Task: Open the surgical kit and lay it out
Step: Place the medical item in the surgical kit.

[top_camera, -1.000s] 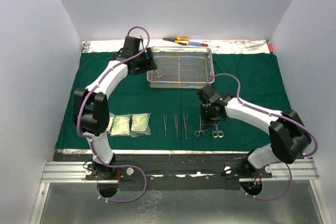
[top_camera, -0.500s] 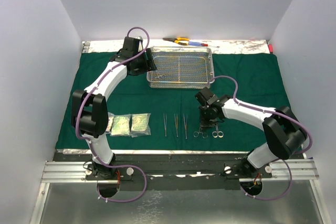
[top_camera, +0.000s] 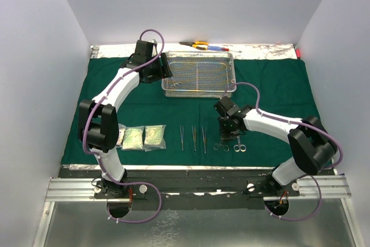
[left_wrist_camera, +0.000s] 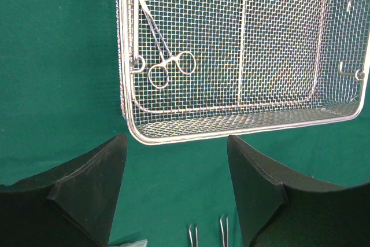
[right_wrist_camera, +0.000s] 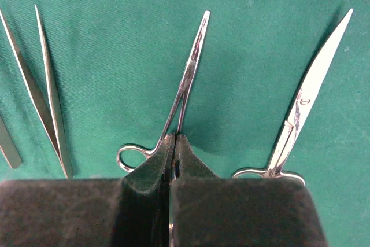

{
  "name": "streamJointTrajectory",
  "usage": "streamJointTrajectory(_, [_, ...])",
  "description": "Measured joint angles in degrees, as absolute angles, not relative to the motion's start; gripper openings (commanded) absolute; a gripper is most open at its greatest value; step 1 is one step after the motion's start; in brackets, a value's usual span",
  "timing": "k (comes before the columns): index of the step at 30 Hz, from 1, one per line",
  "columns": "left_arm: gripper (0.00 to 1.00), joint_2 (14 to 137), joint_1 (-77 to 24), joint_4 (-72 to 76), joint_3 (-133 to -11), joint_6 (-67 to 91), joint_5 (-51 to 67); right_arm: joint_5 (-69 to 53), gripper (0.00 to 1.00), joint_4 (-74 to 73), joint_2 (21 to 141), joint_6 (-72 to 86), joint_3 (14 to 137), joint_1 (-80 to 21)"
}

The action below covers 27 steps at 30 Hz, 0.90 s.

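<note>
Tray [left_wrist_camera: 231, 133] rim nr L hand [left_wrist_camera: 175, 143], jaws wide

Steel mesh tray [left_wrist_camera: 243, 130], packets [top_camera: 143, 137], forceps [top_camera: 193, 137], clamps [right_wrist_camera: 191, 67] flat on green cloth [top_camera: 277, 85]

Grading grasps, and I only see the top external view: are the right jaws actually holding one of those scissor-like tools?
Observer: Yes. The right wrist view shows the right jaws shut on a clamp, pinching its shanks near the finger rings.
Reviewer: And the left jaws?
Observer: Open, nothing between them, hanging just short of the tray.
Reviewer: Anything in the tray?
Observer: A second clamp, left of the divider.
</note>
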<state>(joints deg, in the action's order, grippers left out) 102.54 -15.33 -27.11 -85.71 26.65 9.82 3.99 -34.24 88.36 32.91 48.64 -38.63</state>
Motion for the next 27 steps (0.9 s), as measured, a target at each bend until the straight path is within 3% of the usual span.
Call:
streamJointTrajectory(11, [0.72, 102.54, -15.33, -27.14, -85.71, 26.65, 9.8, 3.99, 0.01, -32.77, 88.99, 29.54, 49.25, -38.63])
streamJointTrajectory(18, [0.72, 102.1, -15.33, -27.16, -85.71, 26.65, 8.78, 5.56, 0.38, -38.59, 86.15, 30.68, 54.54, -38.63])
streamJointTrajectory(27, [0.72, 99.39, -15.33, -27.16, -84.79, 26.52, 5.65, 7.64, 0.45, -36.73, 87.74, 27.18, 73.45, -38.63])
